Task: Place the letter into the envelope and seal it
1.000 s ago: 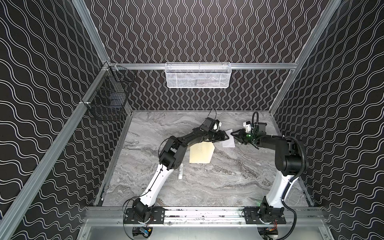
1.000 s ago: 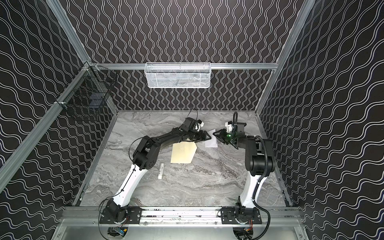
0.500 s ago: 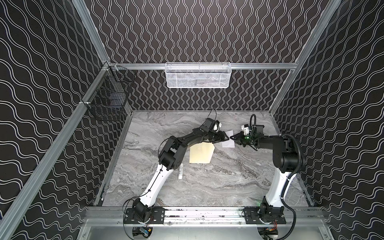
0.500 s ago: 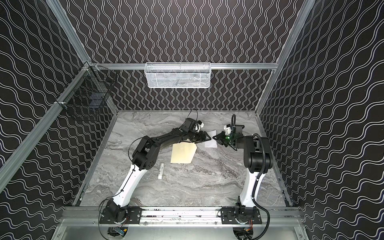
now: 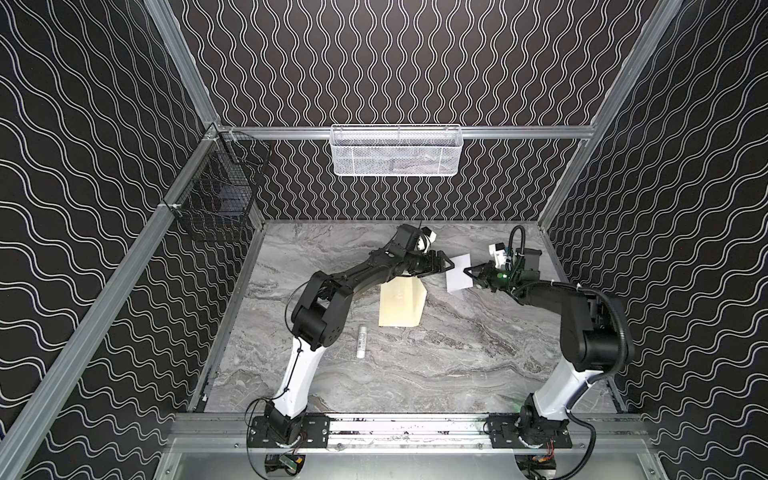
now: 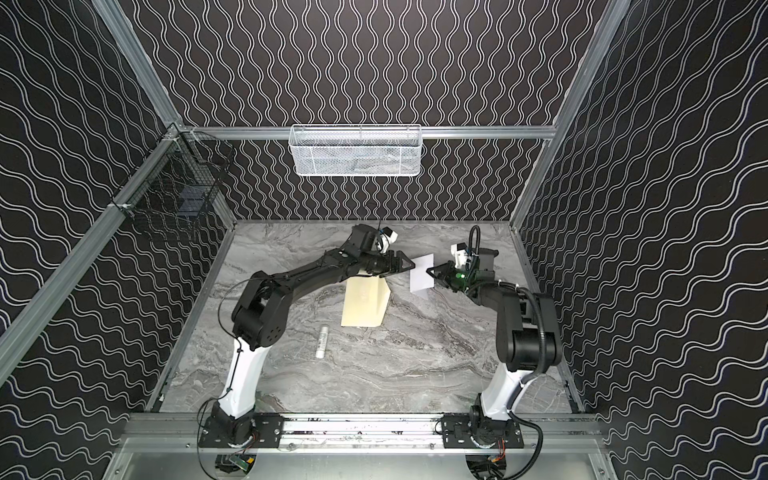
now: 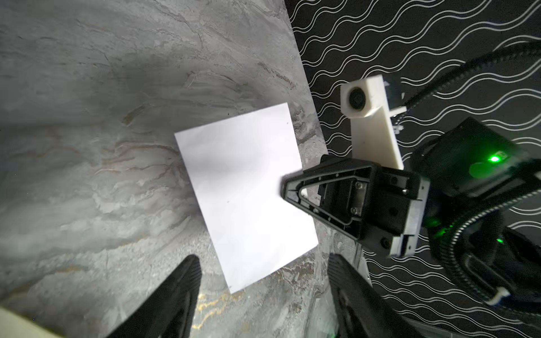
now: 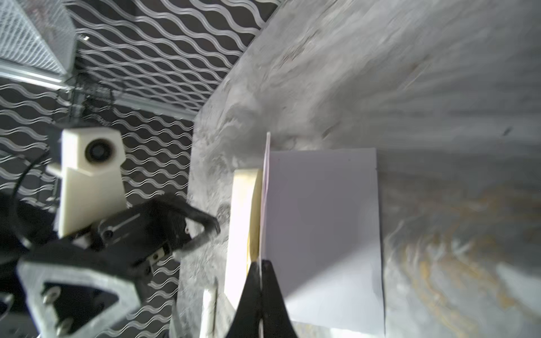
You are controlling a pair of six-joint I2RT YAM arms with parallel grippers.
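Three containers noted, taken from the left.

1. A black wire basket point(image 5: 214, 195) hangs on the side rail, well to the left of and behind the envelope point(image 5: 401, 301). A dark flat object point(image 5: 229, 195) sits inside; its kind is not discernible.
2. A white mesh basket point(image 5: 397, 151) hangs on the back rail, well behind and above the envelope. Grey shapes show through the mesh and cannot be identified.
3. The envelope itself, cream, lies flat on the marble table point(image 5: 457, 361) with the left arm passing over its rear edge. The letter is not in it. Whether its flap stands open cannot be told.

A small white stick point(image 5: 362, 341) lies on the table to the left of and in front of the envelope, apart from it.

Left gripper point(image 5: 445, 263): above and behind the envelope's right rear corner, jaws standing wide with nothing held. It is just beside the letter's left edge; contact cannot be judged.

The letter point(image 5: 458, 274): a white sheet to the right of and behind the envelope, clear of it in both top views. A shadow lies along its front edge. Whether it rests on the table cannot be told.

Right gripper point(image 5: 468, 272): beyond the letter, on the side away from the envelope, jaws closed on the sheet's right edge. In the right wrist view the paper is pinched between the fingertips point(image 8: 272, 298).
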